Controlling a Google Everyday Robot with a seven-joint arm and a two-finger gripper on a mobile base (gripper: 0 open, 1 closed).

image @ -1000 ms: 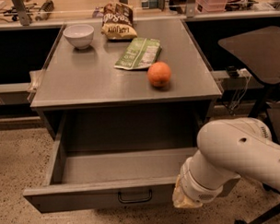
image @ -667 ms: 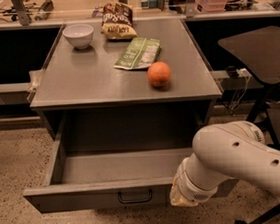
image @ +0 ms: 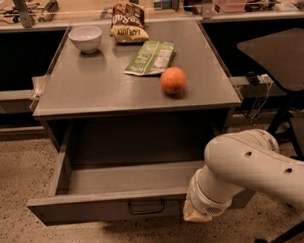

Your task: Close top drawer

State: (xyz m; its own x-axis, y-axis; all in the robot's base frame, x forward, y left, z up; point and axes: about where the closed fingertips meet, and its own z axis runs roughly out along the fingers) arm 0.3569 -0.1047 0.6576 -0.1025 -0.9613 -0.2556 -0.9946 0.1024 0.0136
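Note:
The top drawer (image: 95, 208) is a wide grey metal drawer under the tabletop. It stands pulled far out toward me, and its inside looks empty. A dark pull handle (image: 146, 208) sits at the middle of its front panel. My white arm reaches in from the right, and its wrist end lies against the right part of the drawer front. The gripper (image: 195, 215) is at the front panel's right end, mostly hidden behind the wrist.
On the grey tabletop (image: 91, 90) lie an orange (image: 173, 80), a green snack packet (image: 151, 57), a chip bag (image: 127, 23) and a white bowl (image: 85, 38). A dark side table (image: 277, 51) on a stand is at the right. The floor is speckled.
My arm has shifted slightly left and down along the drawer front. The drawer has moved slightly in.

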